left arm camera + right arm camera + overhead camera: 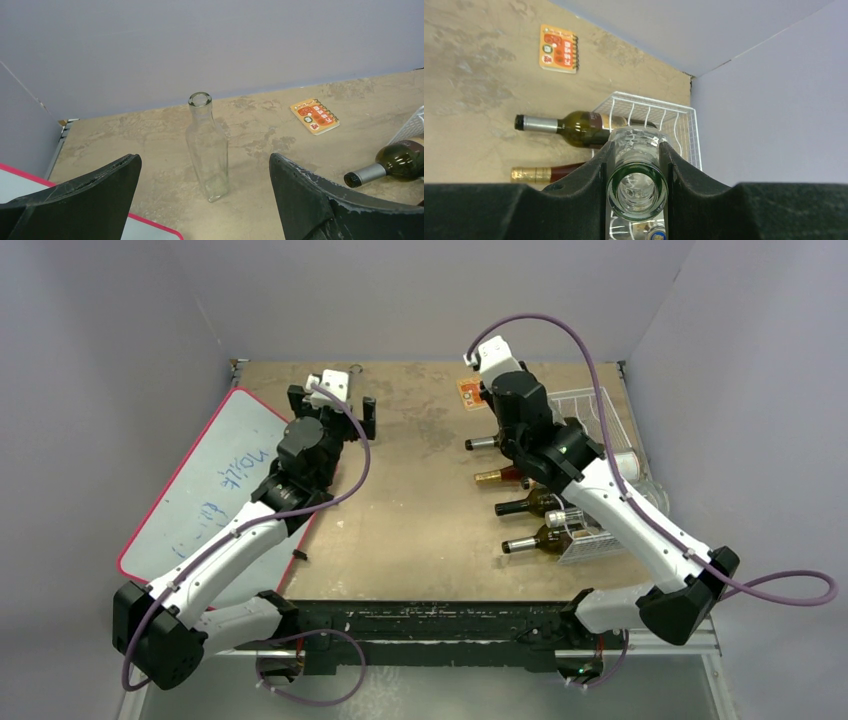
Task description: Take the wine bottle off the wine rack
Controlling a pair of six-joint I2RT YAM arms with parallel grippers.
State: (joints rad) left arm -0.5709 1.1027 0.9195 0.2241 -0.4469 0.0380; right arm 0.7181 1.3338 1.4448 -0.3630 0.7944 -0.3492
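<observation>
**With the right claw on its neck, a clear bottle sits at the rack**

Where the right claw (637,167) closes, it holds the bottle (637,192) by the neck, just behind the open mouth, one finger on each side. The bottle's body runs away from the camera toward the white wire rack (651,117) at the table's (420,505) far right. Whether it rests in a cradle cannot be told.

It looks empty, so probably fairly light. It is stiff, smooth glass that could slip and would break if dropped. The neck is a fair place to hold, since the lip may stop it sliding out. The long body will lever on that grip, though, and could knock the wires.

A green bottle (574,127) and a gold-capped bottle (541,174) lie beside it, necks poking out.

The left claw (205,162) hangs wide open, holding nothing, well apart from the rack.
</observation>
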